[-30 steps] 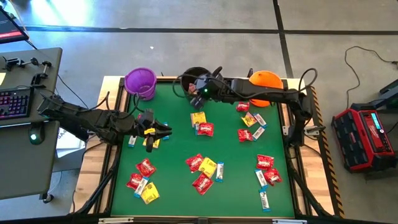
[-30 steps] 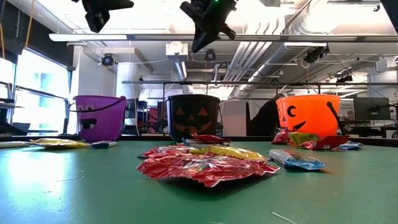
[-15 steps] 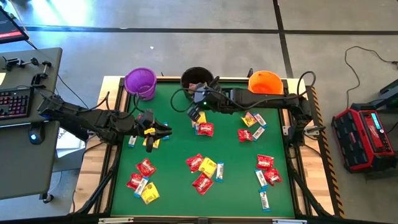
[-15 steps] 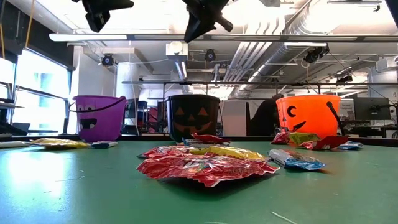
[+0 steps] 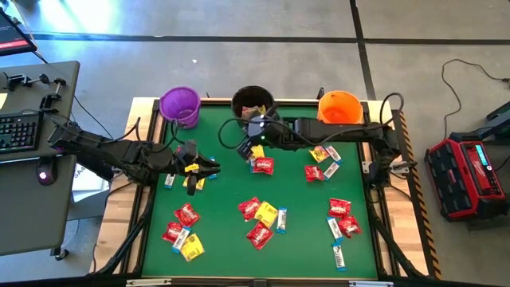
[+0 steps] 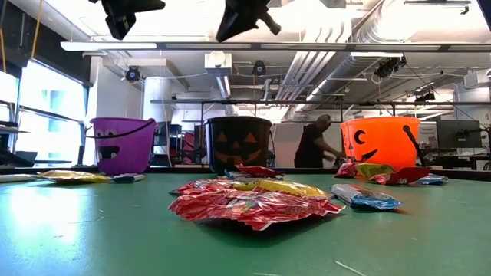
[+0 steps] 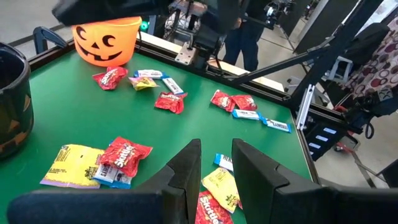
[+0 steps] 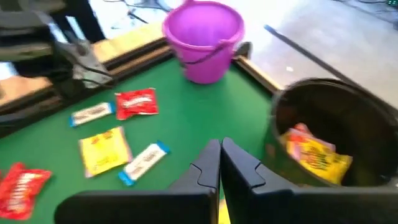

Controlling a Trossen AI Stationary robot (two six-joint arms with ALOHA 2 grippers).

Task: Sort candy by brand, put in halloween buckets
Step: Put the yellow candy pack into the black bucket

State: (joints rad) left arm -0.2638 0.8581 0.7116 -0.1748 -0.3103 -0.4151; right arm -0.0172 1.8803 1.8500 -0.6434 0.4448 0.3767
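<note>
The candy (image 5: 260, 214) lies scattered over the green table (image 5: 223, 239) in loose clusters, red, yellow and white-and-blue mixed. A few yellow packets (image 8: 314, 155) already sit inside the black bucket (image 5: 253, 100); the purple bucket (image 5: 180, 104) and orange bucket (image 5: 339, 105) flank it along the far edge. The right pincer (image 5: 256, 137) hangs just in front of the black bucket, fingers pressed together and empty. The nearest sweets, a red packet (image 5: 264, 165) with a yellow one touching it, lie just below it on the table, a little nearer the front edge. I'd say that arm is best placed for them. The left pincer (image 7: 214, 165) hovers over the left side, fingers slightly apart, clamping nothing I can see. Beyond the table a person (image 6: 314, 144) moves about.
</note>
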